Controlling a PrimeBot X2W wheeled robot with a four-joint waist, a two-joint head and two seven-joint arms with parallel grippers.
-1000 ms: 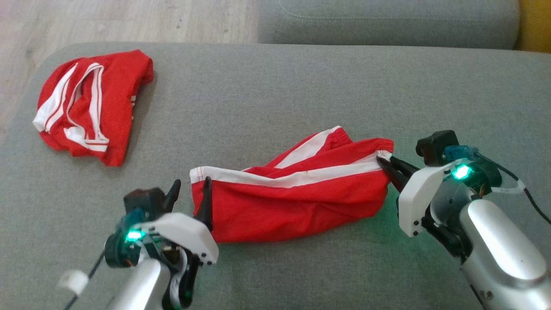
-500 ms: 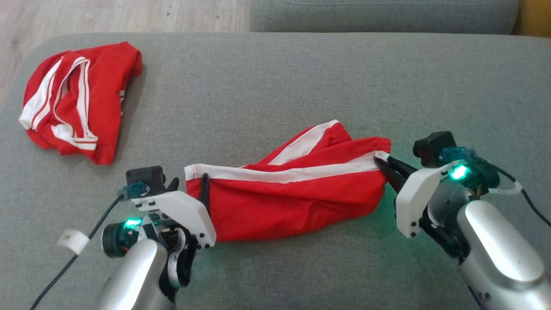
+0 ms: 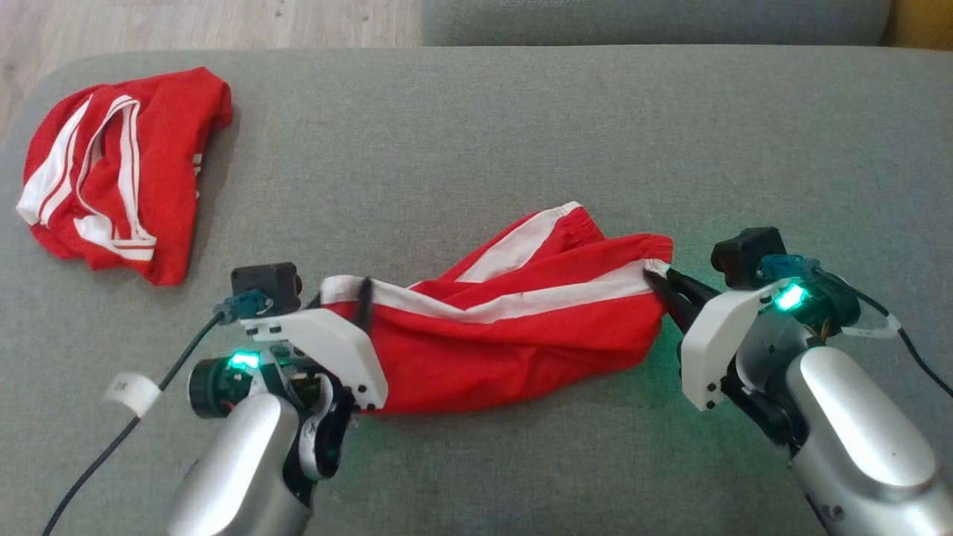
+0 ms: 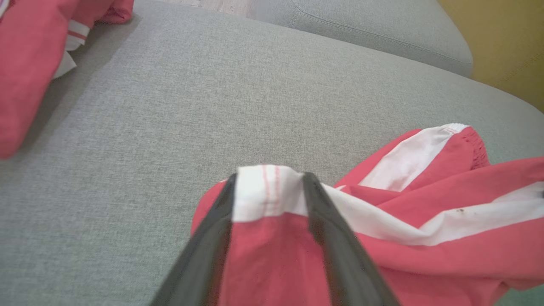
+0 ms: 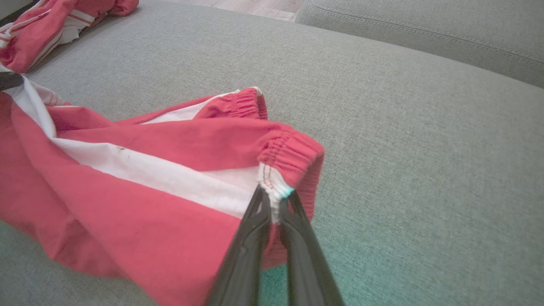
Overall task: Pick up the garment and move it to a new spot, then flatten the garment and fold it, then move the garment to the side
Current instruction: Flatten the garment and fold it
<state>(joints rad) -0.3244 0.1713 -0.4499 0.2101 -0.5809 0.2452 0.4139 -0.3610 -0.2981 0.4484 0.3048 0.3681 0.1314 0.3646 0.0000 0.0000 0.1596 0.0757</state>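
The red shorts (image 3: 514, 335) are laid on the sofa seat (image 3: 476, 134), well apart from the other red garment (image 3: 112, 193), to its right and nearer to the robot. At the end of the shorts nearer to that garment, the left tool (image 4: 270, 182) is placed around the white hem (image 4: 263, 199). Its fingers are kept narrowly apart with the cloth between them, and a firm pinch is not seen. At the end farther from that garment, the right tool (image 3: 659, 281) is closed on the waistband corner (image 5: 272, 180).

The cloth is judged to be light, thin and very soft, so it will sag and wrinkle. It is best taken at the stitched hem and the elastic waistband, where the layers are thicker and less slippery.
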